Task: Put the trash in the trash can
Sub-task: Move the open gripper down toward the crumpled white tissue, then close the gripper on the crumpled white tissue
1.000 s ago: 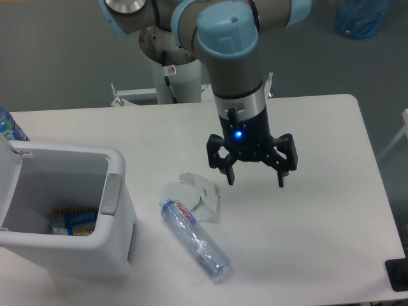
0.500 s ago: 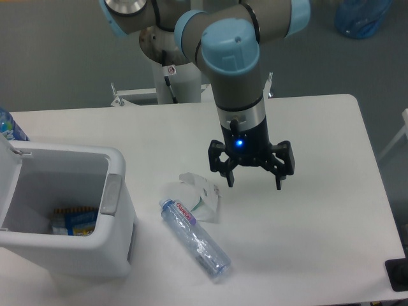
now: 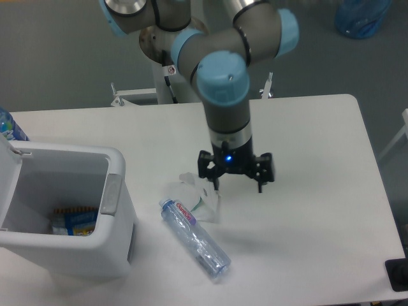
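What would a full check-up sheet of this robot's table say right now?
Surface: white table, mostly bare.
Job's things: crumpled paper wrapper and clear plastic bottle lie on the table, touching; trash can stands open at left with packaging already inside.
Clutter: blue-labelled bottle behind the trash can; dark object at the table's right edge.
Claw: claw open, empty, just right of the wrapper.
Cables: black cable along the arm and by its base.
Surroundings: grey floor; blue bag at top right.
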Robot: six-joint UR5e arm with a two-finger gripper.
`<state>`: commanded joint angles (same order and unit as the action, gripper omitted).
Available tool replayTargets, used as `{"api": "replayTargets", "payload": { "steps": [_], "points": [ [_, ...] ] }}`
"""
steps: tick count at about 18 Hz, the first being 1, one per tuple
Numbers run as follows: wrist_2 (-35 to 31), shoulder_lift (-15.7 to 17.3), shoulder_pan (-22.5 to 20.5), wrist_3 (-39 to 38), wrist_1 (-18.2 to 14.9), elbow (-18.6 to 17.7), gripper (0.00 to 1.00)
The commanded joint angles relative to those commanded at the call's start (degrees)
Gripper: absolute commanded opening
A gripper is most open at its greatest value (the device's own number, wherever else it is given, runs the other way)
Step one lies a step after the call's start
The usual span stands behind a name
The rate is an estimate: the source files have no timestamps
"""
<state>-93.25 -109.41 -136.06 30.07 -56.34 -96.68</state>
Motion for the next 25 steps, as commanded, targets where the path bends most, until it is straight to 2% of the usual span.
{"api": "replayTargets", "payload": {
  "steps": [5,9,12,14,17,18,19,20,25],
  "points": [
    [0.0,-4.0,2.3,-4.7,0.2,-1.1,1.0],
    [-3.2,-4.1,2.5,-4.7,0.3,-3.4,1.0],
    [-6.4,-5.6,3.2,-4.8,0.3,-3.3,1.0],
    [-6.3,-5.4,3.3,-4.8,0.0,-3.3,0.88],
    [-6.7,-5.4,3.3,-4.8,0.0,-3.3,0.56],
    [-6.6,-5.2,3.3,-4.8,0.0,-3.1,0.38],
    [-6.1,-4.9,3.3,-4.8,-0.2,-2.6,0.13],
    [-5.8,-4.4,3.1,-4.6,-0.2,-2.6,0.0],
    [-6.0,-2.1,2.7,-3.9,-0.4,-2.6,0.0]
  ]
}}
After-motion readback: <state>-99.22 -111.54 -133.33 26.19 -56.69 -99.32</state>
